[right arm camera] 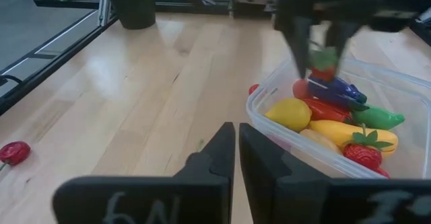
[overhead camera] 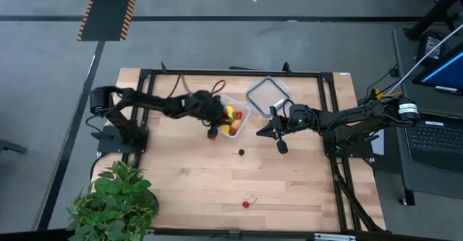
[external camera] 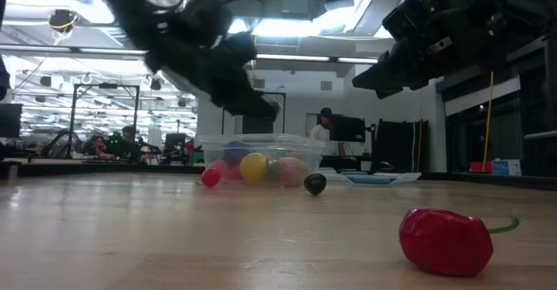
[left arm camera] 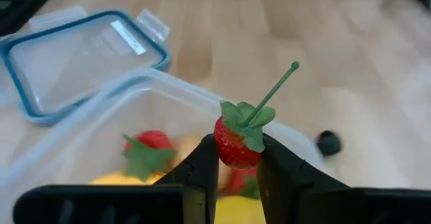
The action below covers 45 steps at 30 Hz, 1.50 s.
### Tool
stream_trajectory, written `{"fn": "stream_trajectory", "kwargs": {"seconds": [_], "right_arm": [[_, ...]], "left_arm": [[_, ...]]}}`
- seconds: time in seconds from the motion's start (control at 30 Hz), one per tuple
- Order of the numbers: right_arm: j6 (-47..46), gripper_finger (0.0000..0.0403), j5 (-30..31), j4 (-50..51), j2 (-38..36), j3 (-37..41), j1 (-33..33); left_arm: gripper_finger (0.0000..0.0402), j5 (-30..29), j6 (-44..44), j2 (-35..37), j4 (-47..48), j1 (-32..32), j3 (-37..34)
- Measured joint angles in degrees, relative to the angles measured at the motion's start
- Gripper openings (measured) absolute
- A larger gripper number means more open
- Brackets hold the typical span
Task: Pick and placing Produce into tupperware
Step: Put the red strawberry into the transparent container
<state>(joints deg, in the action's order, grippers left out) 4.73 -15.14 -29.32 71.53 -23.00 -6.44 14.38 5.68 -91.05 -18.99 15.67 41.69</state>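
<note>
The clear tupperware [overhead camera: 234, 121] stands mid-table and holds several toy produce pieces, among them a yellow one [right arm camera: 291, 112] and a strawberry [right arm camera: 363, 150]. My left gripper [left arm camera: 237, 143] hangs over the tub's left rim, shut on a red strawberry [left arm camera: 236, 146] with a long green stem. My right gripper [right arm camera: 237, 150] is shut on nothing, above the table just right of the tub. A small dark ball [overhead camera: 241, 152], a red stemmed piece [overhead camera: 247, 204] and a small red piece [external camera: 211, 178] lie on the wood outside the tub. My left gripper pinches the strawberry's red body [left arm camera: 223, 150] between its two fingers [left arm camera: 201, 167], one on each side. The fingers slant downward from the table's left. The strawberry is lifted clear above the tub's rim, leaf cap and stem [left arm camera: 276, 88] pointing up and away from the fingers.
The tub's flat clear lid with a blue rim [overhead camera: 267, 92] lies on the table behind the tub, near my right arm. A leafy potted plant [overhead camera: 116, 201] fills the near left corner. Bare wood stretches along the near side around the red stemmed piece [external camera: 446, 240].
</note>
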Motion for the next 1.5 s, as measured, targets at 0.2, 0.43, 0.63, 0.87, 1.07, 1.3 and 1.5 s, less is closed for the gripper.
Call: {"fn": "stream_trajectory", "kwargs": {"seconds": [0.2, 0.43, 0.63, 0.87, 1.07, 1.3, 1.5], "right_arm": [[0.13, 0.0026, 0.00, 0.95, 0.00, 0.00, 0.00], [0.26, 0.0026, 0.00, 1.43, 0.00, 0.00, -0.02], [1.77, 0.0026, 0.02, 1.45, 0.00, 0.00, -0.01], [3.14, 0.0026, 0.02, 1.38, 0.00, 0.00, -0.02], [3.42, 0.0026, 0.04, 1.33, 0.00, 0.00, -0.22], [3.39, 0.0026, 0.04, 0.86, -0.01, 0.00, -0.22], [3.33, 0.0026, 0.03, 0.79, -0.02, 0.00, -0.22]], "left_arm": [[0.0070, -5.62, 5.36, -3.75, 24.69, 2.94, 13.60], [0.0070, -10.85, 11.33, -8.85, 37.98, 3.93, 24.01], [0.0070, -13.57, 14.15, -12.14, 45.06, 5.24, 29.02], [0.0070, -15.35, 15.93, -14.72, 49.05, 6.42, 31.09], [0.0070, -15.41, 16.25, -14.75, 51.52, 6.76, 31.22], [0.0074, -15.03, 20.24, -14.75, 52.86, 6.73, 31.22], [0.0110, -15.23, 20.43, -14.75, 51.96, 6.70, 31.22]]}}
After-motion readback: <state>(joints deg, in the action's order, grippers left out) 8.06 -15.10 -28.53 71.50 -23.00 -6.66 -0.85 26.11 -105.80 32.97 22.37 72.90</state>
